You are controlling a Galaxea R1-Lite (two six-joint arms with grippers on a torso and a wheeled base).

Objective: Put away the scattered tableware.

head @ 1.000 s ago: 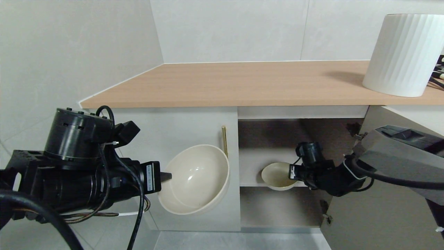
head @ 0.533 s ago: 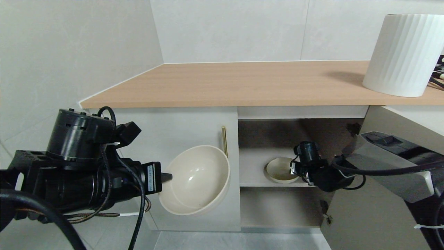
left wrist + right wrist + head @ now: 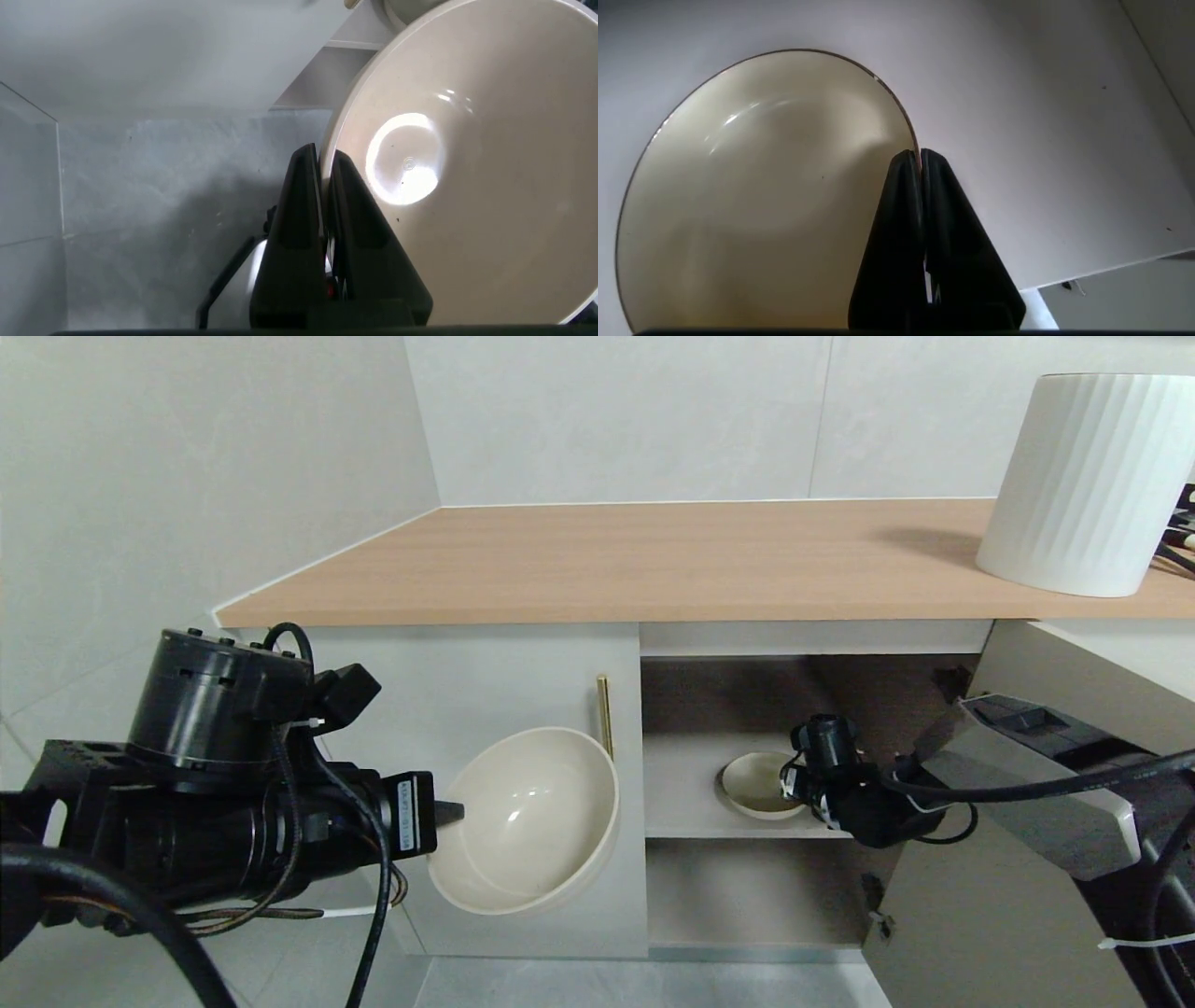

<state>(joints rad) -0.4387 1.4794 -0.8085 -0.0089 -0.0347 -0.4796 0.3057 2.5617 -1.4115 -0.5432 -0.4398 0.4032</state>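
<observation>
**Two bowls, two grippers, one bowl each**

Bowls: 2, both cream. The large bowl (image 3: 527, 821) is hanging in the air in front of the closed cabinet door (image 3: 523, 681), below the counter's (image 3: 653, 560) front edge. It is tipping steeply, with its opening facing out from the door. The left gripper (image 3: 457, 810) is holding it by the rim, jaws pinching nearly closed with only the bowl wall between them.

The small bowl (image 3: 758, 784) has a thin dark rim line and is sitting inside the open cabinet, at the shelf (image 3: 681, 793). It is around the shelf's middle, near its front edge. Whether its base is touching the shelf or staying just above it, cannot tell. The right gripper (image 3: 794, 787) is gripping its rim on the side toward the open door, jaws nearly shut on the edge but starting to open.

Other counts:
- Cabinet doors: 2. The left one is staying shut and the right door (image 3: 980, 905) is standing open.
- Gold bar handle (image 3: 603, 714): 1, running upright along the closed door's inner edge, just behind the large bowl's rim.
- White ribbed container (image 3: 1083, 481): 1, standing on the counter at its right end.
- Shelf: 1.

Writing: 1 white label (image 3: 404, 814) is showing on the left arm just behind the jaws, with print too small to make out. Bowls, container and doors are showing plain surfaces.
</observation>
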